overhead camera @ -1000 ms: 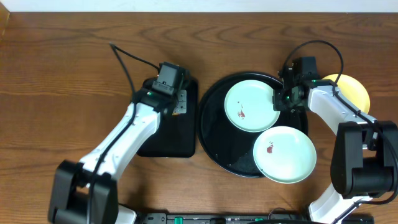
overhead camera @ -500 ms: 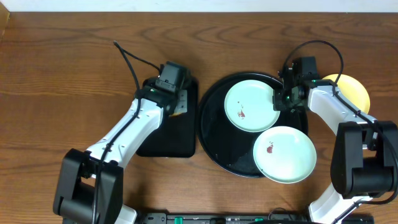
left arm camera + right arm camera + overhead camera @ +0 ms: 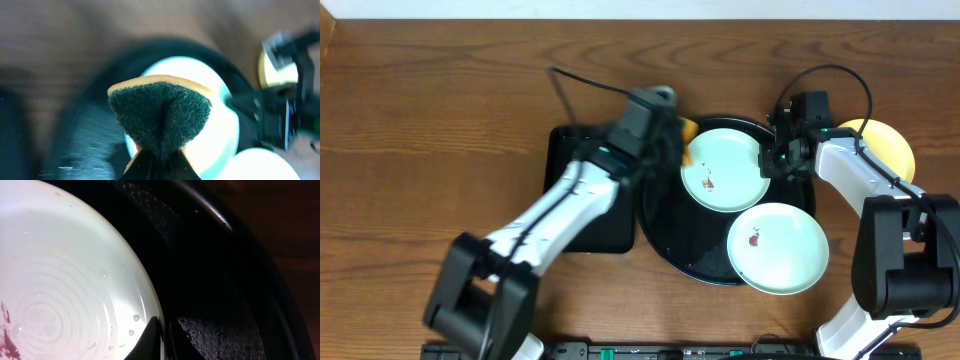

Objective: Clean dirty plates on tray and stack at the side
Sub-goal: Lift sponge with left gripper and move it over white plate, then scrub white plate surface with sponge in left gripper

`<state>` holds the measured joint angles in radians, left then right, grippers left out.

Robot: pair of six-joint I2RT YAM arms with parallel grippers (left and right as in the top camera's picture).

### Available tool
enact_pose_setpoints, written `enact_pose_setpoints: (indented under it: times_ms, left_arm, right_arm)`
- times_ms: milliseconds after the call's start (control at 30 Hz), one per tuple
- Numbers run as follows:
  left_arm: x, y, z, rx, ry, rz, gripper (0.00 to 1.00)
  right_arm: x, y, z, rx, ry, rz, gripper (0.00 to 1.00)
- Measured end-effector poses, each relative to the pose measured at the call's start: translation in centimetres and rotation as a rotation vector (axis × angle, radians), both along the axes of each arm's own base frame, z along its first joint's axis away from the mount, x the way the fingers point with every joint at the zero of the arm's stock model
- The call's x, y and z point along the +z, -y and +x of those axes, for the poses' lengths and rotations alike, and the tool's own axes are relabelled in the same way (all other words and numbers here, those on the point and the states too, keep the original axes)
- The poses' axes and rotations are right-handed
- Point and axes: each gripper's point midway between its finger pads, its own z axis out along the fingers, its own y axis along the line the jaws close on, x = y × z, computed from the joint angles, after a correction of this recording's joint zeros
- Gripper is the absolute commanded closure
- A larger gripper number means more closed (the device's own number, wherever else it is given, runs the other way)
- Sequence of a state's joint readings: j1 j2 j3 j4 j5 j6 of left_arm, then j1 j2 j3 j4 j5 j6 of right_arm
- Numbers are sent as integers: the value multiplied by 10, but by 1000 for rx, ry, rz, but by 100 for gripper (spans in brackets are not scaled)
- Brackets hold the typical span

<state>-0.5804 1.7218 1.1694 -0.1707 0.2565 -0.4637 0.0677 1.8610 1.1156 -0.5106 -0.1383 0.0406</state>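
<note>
Jaws closed: your left jaws clamp a soft sponge (image 3: 160, 115); your right jaws pinch the rim of the plate (image 3: 725, 165), stiff, wet, likely slippery.

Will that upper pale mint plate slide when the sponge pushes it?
Likely slippery: droplets bead on the pale mint round plate and the glossy black round tray looks slick. The right end effector pinching its rim should probably steady it.

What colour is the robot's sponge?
The sponge is dark green with a yellow-orange back, clearest in the left wrist view.
</note>
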Motion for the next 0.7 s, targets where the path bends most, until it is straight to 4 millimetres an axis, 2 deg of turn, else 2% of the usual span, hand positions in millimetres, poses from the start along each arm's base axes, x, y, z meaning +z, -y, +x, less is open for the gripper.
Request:
enact_pose_setpoints:
  times_ms: [167,300,500,700]
  left_arm:
    - [-23,37,-18,-82,-23,-2,93]
    - [-21,55,-25,-119,4,-19,93]
    - [-24,71,-37,-132,42,19,93]
    - [-45,84,-38,-139,54,44,93]
  right_arm:
    - [0,0,0,0,0,0,95]
    - [0,0,0,0,0,0,95]
    - [0,0,0,0,0,0,95]
    - [0,0,0,0,0,0,95]
